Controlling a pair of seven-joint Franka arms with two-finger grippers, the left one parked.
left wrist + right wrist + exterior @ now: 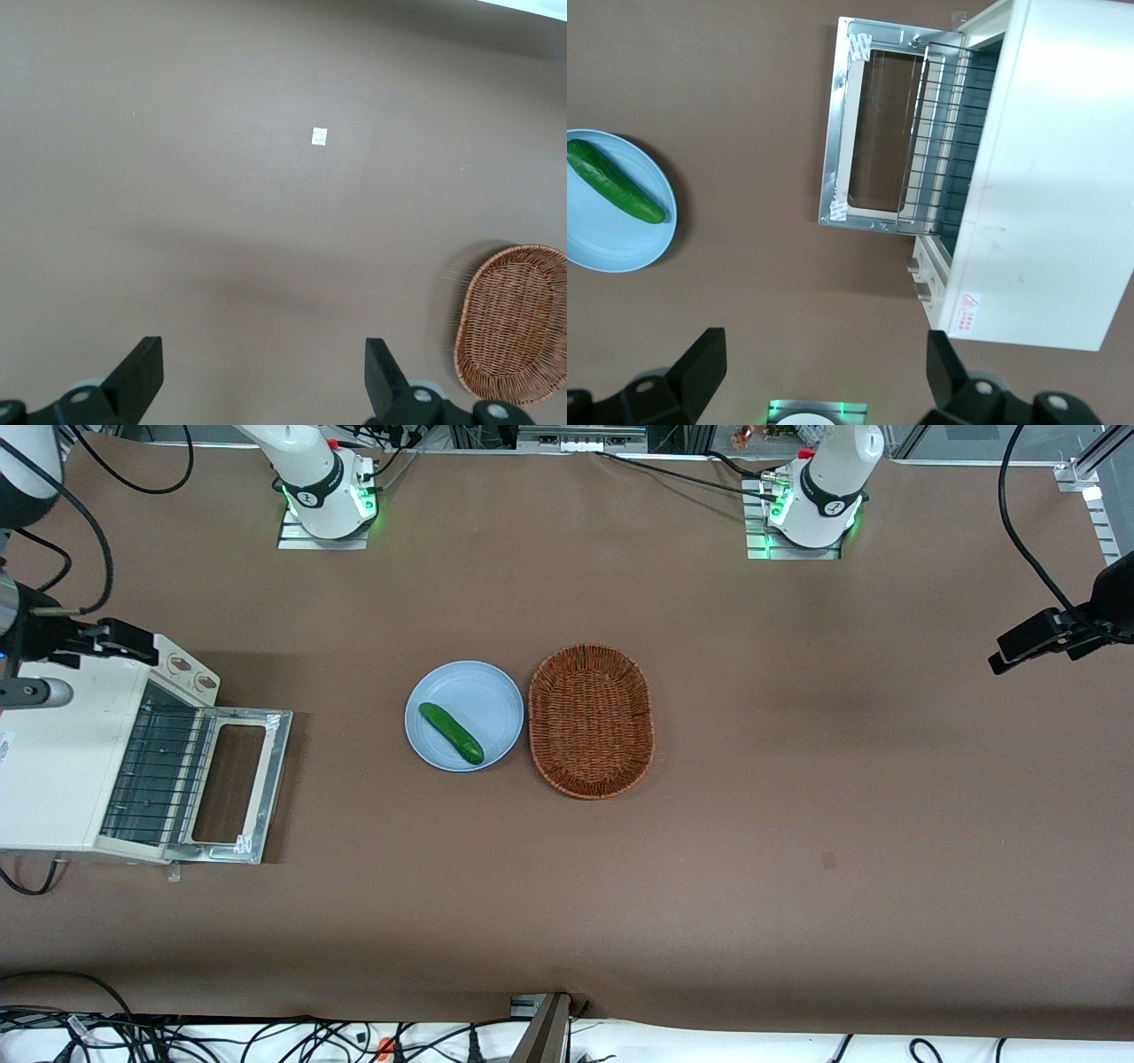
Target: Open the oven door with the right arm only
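The cream toaster oven stands at the working arm's end of the table. Its oven door is swung fully down and lies flat on the table in front of the oven, metal-framed inner face up. The wire rack inside shows. The right arm's gripper hangs high above the oven's knob end, open and holding nothing, touching neither oven nor door. In the right wrist view the gripper is wide open above bare table, with the open oven door and the oven below it.
A light blue plate with a green cucumber sits mid-table, beside a brown wicker basket. The two-knob strip is at the oven end farther from the front camera. The plate also shows in the right wrist view.
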